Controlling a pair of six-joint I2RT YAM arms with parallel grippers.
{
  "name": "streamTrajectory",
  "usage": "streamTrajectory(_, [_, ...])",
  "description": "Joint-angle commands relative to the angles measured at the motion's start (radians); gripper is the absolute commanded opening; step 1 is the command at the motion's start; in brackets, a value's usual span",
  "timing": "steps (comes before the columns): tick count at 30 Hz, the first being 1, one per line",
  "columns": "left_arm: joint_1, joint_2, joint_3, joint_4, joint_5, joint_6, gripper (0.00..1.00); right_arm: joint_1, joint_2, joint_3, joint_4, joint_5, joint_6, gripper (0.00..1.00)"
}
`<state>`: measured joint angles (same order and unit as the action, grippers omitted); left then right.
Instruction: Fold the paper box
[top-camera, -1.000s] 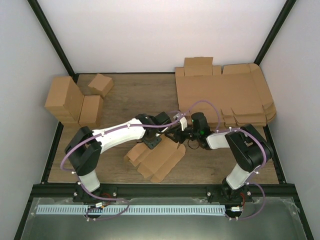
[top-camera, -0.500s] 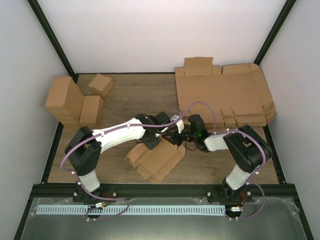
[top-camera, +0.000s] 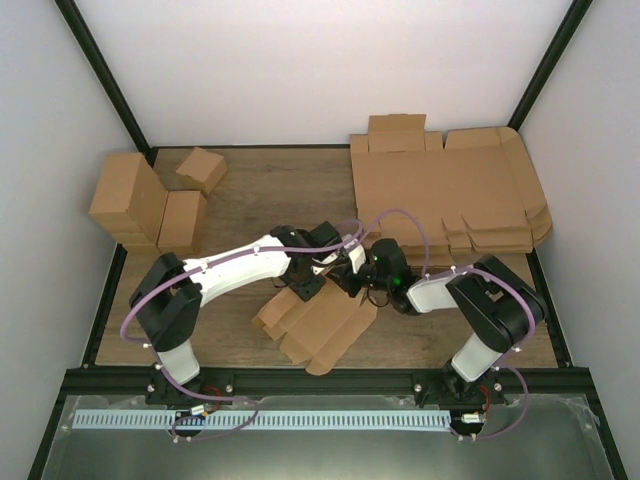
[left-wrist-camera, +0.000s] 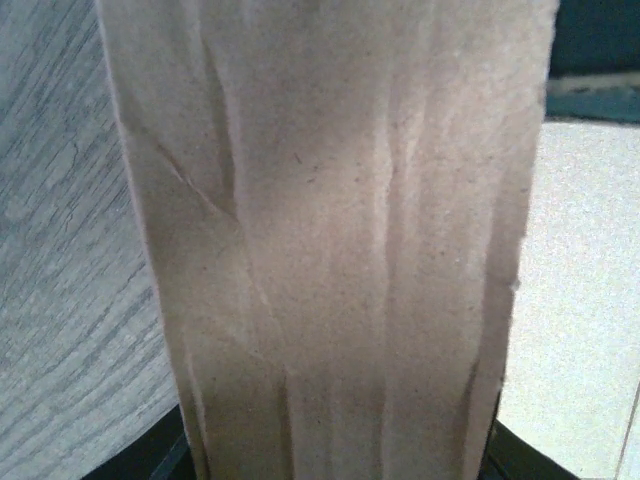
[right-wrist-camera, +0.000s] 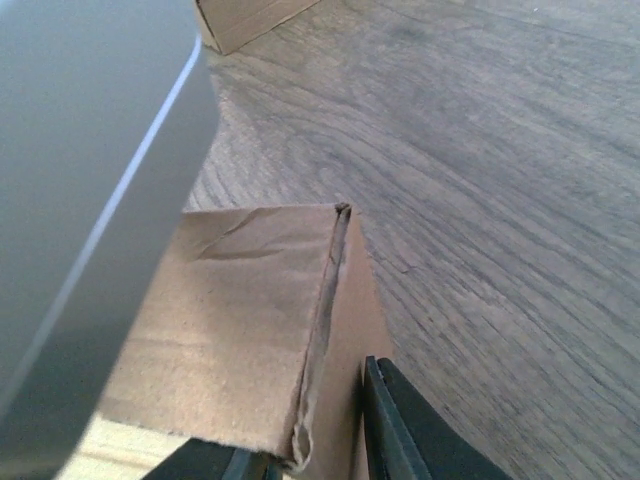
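Note:
The paper box (top-camera: 322, 325) is a flat-ish brown die-cut piece, partly folded, lying near the table's front middle with its far edge raised. My left gripper (top-camera: 303, 285) is over its far left part. In the left wrist view a creased cardboard panel (left-wrist-camera: 330, 240) fills the middle of the frame face-on and hides all but the edges of the jaws. My right gripper (top-camera: 353, 279) meets the box's far edge from the right. In the right wrist view it (right-wrist-camera: 315, 425) is shut on a folded flap (right-wrist-camera: 260, 320) of the box, one black finger (right-wrist-camera: 405, 430) pressed on the flap's right face.
A thick pile of flat cardboard sheets (top-camera: 450, 195) lies at the back right. Several blocky cardboard boxes (top-camera: 150, 200) stand at the back left. The wooden table (top-camera: 260, 190) is bounded by a black frame (top-camera: 110, 290) and white walls.
The right gripper has moved left toward the left gripper. The paper box has shifted a little nearer and to the right, turning slightly, with its far edge drawn in between the grippers.

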<state>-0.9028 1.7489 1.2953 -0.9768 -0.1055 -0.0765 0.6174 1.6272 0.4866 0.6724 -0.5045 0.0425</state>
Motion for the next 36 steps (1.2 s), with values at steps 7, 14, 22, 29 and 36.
streamTrajectory(7, [0.017,-0.02,0.042,0.031,0.121,-0.04,0.44,0.14,-0.01,-0.036,0.176,0.314,0.054,0.08])
streamTrajectory(14, [0.037,-0.026,0.039,0.044,0.174,-0.069,0.44,0.188,0.018,-0.053,0.218,0.458,0.1,0.01])
streamTrajectory(22, [0.051,-0.028,0.042,0.04,0.186,-0.07,0.44,0.194,0.045,-0.047,0.224,0.46,0.098,0.26])
streamTrajectory(29, [0.063,-0.038,0.045,0.027,0.191,-0.06,0.44,0.194,0.066,-0.033,0.214,0.462,0.093,0.18])
streamTrajectory(36, [0.076,-0.051,0.045,0.028,0.22,-0.055,0.44,0.194,0.1,-0.021,0.222,0.455,0.099,0.23])
